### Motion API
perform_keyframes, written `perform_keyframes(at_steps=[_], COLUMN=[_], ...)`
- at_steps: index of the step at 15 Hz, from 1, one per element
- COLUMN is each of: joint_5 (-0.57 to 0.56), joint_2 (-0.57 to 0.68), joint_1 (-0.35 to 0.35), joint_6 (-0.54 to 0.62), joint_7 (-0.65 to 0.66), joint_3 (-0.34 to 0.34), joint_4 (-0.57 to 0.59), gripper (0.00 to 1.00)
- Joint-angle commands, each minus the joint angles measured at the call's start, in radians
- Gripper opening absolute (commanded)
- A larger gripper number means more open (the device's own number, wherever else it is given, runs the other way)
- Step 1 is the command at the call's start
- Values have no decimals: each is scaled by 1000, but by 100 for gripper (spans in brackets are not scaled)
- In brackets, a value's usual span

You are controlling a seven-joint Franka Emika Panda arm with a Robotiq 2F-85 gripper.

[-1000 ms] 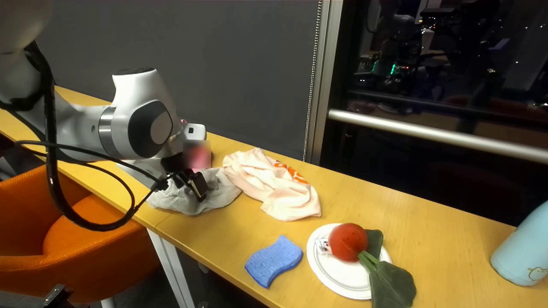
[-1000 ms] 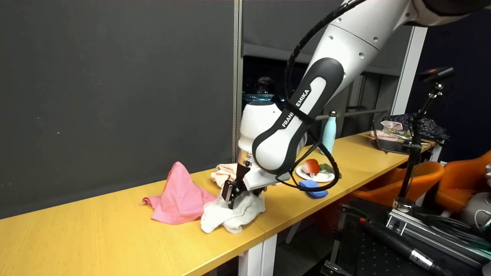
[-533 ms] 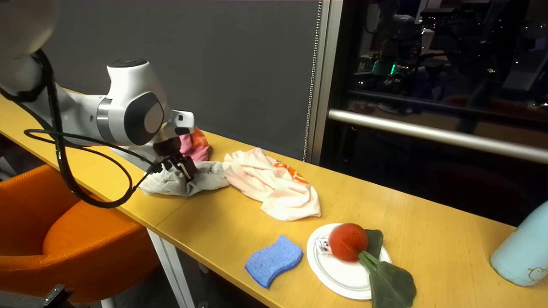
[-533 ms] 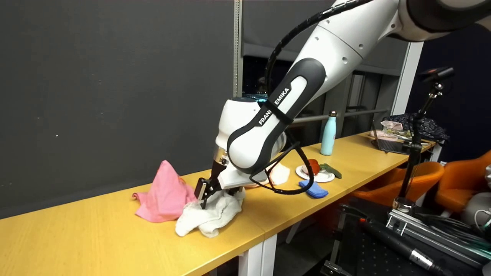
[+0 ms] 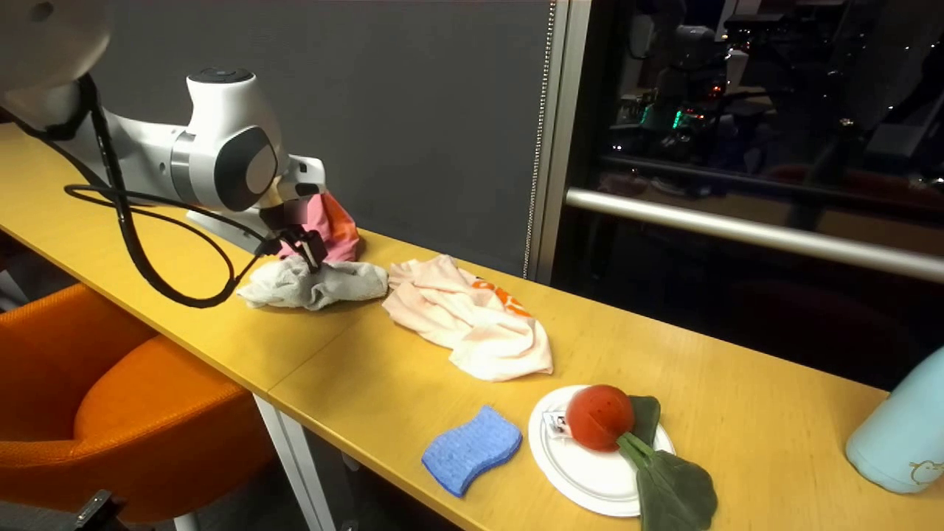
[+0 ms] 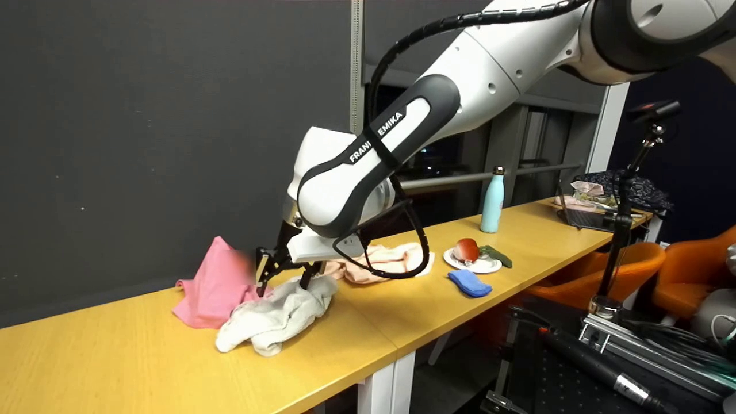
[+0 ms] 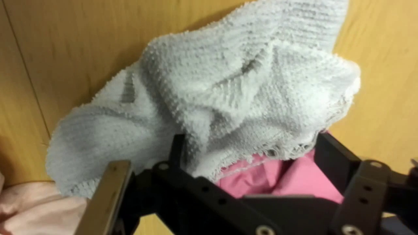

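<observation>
A grey-white towel [image 5: 313,284] lies crumpled on the wooden table; it also shows in an exterior view [image 6: 282,316] and fills much of the wrist view [image 7: 228,91]. A pink cloth [image 6: 215,293] stands in a peak behind it; part shows between the fingers in the wrist view [image 7: 303,176]. My gripper [image 6: 283,287] is open, fingers wide apart, low at the border of the towel and the pink cloth. In the wrist view [image 7: 249,143] one finger presses against the towel and the other is beside the towel's frayed edge, by the pink cloth.
A peach cloth [image 5: 472,324] lies beside the towel. Further along are a blue sponge [image 5: 472,450], a white plate [image 5: 582,479] with a red round item [image 5: 599,417] and green leaf [image 5: 675,490], and a light blue bottle [image 6: 493,201]. A dark wall stands behind the table.
My gripper has moved along the table, away from the plate and bottle. The towel and the pink cloth have slid along with it. The peach cloth, sponge and plate have stayed put.
</observation>
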Motion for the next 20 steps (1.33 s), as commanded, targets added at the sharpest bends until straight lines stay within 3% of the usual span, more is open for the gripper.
perform_keyframes(at_steps=[1, 5, 10, 16, 20], joint_5=[56, 68, 37, -26, -153], joint_2=[-57, -199, -415, -571, -604], joint_1=[-58, -99, -131, -148, -154], joint_6=[-75, -217, -362, -302, -241], joint_7=[-92, -140, -153, -143, -100], joint_3=[60, 57, 0, -77, -150], joint_4=[16, -71, -307, -615, -749], gripper=[100, 100, 100, 100, 100])
